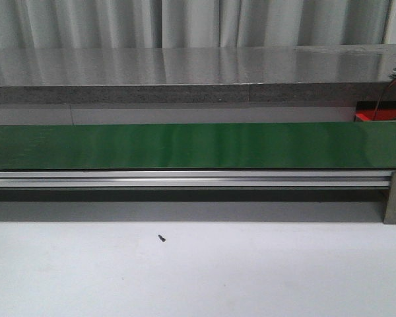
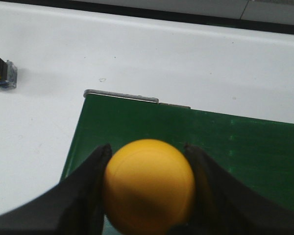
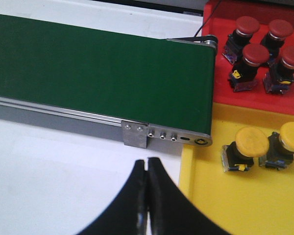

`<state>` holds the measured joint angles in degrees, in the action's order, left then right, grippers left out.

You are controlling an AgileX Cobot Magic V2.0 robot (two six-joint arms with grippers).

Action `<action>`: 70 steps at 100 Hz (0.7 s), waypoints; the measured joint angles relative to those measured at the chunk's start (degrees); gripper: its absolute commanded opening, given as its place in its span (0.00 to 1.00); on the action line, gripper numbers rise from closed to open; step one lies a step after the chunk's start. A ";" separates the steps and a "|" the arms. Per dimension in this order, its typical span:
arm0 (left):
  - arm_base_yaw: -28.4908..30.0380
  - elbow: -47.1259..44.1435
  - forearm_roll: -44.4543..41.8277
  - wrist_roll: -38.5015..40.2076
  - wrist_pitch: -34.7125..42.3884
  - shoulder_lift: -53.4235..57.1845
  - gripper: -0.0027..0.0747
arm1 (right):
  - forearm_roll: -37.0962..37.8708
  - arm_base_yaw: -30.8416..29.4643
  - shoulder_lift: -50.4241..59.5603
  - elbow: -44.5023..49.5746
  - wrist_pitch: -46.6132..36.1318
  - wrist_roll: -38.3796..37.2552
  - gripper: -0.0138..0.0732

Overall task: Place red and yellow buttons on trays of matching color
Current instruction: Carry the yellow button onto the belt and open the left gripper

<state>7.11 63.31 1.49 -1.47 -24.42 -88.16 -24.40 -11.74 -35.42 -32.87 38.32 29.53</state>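
Left gripper (image 2: 148, 196): you see it clamped on a yellow button (image 2: 148, 185), the two dark fingers (image 2: 85, 191) pressed against either side of the round cap.
Yellow button in hand: it hangs over the end of the green conveyor belt (image 2: 225, 152), with the white desk (image 2: 137, 54) beyond that end.
Stray part: your left wrist view also catches a small button body (image 2: 2, 73) with a clear housing lying on the desk, well apart from the belt; only part of it is in frame.
Right gripper (image 3: 147, 196): its fingers are closed together with nothing between them, and it sits above the desk just beside the edge of the yellow tray (image 3: 245, 196).
Yellow tray: you have two yellow buttons (image 3: 250, 147) lying in it, side by side, near the belt's end.
Red tray (image 3: 220, 98): it sits next to the yellow tray at the belt's end and holds four red buttons (image 3: 255, 58) clustered together.
Belt in front view: you see the green belt (image 1: 185, 145) running bare across the frame on its aluminium rail (image 1: 185, 177), with a corner of the red tray (image 1: 369, 116) at the far right.
Desk in front view: a small dark screw (image 1: 162, 238) lies on the white surface before the rail.
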 measured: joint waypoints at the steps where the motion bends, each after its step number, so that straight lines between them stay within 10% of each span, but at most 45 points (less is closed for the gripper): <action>1: -0.05 -0.14 0.00 0.00 0.22 0.00 0.10 | 0.00 0.00 0.00 0.00 0.00 0.00 0.05; 51: -0.32 -1.54 2.32 0.00 3.92 -6.66 0.14 | 0.00 0.00 0.00 0.00 0.00 0.00 0.05; 70: -0.42 -1.54 2.87 0.00 3.92 -6.81 0.62 | 0.00 0.00 0.00 0.00 0.00 0.00 0.05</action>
<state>6.69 61.77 4.37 -1.47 -20.50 -94.96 -24.40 -11.74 -35.42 -32.87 38.32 29.53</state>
